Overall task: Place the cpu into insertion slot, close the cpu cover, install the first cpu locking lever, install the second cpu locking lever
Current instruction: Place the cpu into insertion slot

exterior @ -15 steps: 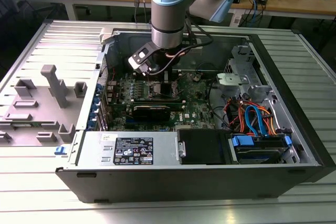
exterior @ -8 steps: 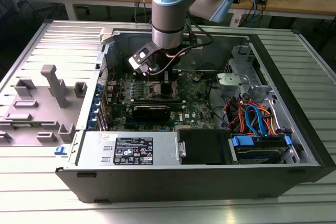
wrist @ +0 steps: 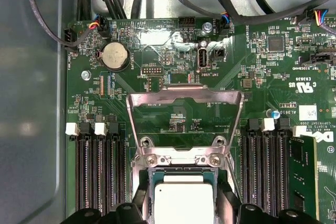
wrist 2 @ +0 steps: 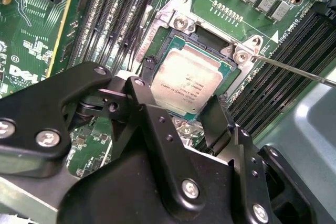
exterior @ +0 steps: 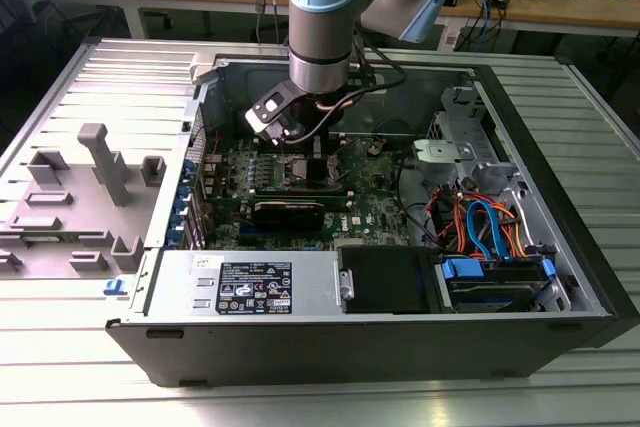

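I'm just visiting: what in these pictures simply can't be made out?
Second wrist view: the black gripper covers one edge of the square silver cpu.
Second wrist view: the thin silver locking lever runs off the picture's edge.
First wrist view: the picture's edge cuts the cpu.
Exterior view: the grey-blue arm hides the cpu.

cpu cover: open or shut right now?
Open. In the first wrist view the cpu cover is flipped up off the insertion slot, board showing through its window; the cpu sits uncovered in it.
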`<state>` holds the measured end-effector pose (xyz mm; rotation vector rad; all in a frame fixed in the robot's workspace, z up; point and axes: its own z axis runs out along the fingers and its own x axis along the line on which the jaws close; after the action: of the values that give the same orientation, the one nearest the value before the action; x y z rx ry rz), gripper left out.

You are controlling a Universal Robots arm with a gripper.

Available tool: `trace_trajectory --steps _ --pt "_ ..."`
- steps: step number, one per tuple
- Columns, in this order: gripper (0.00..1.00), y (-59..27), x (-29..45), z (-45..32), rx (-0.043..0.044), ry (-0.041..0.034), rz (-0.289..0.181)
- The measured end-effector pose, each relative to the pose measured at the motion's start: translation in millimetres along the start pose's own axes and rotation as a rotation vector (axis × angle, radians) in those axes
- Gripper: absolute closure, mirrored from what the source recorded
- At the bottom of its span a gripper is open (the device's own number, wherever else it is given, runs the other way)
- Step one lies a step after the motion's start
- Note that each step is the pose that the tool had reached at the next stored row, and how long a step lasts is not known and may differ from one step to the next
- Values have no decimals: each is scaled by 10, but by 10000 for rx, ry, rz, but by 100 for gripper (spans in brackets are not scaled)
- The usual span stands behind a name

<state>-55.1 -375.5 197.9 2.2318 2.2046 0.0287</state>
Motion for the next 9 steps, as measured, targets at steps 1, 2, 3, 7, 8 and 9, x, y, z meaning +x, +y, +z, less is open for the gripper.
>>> trace_trajectory --steps 1,2,3,7,8,9 --pt "37 0 0 -5 0 0 0" --pt "37 0 0 -11 -1 0 0" --pt "37 0 0 -20 -1 2 0" --pt "37 1 1 -78 4 2 1" --pt "37 1 1 -92 5 1 1" --pt "37 2 1 -116 8 1 0"
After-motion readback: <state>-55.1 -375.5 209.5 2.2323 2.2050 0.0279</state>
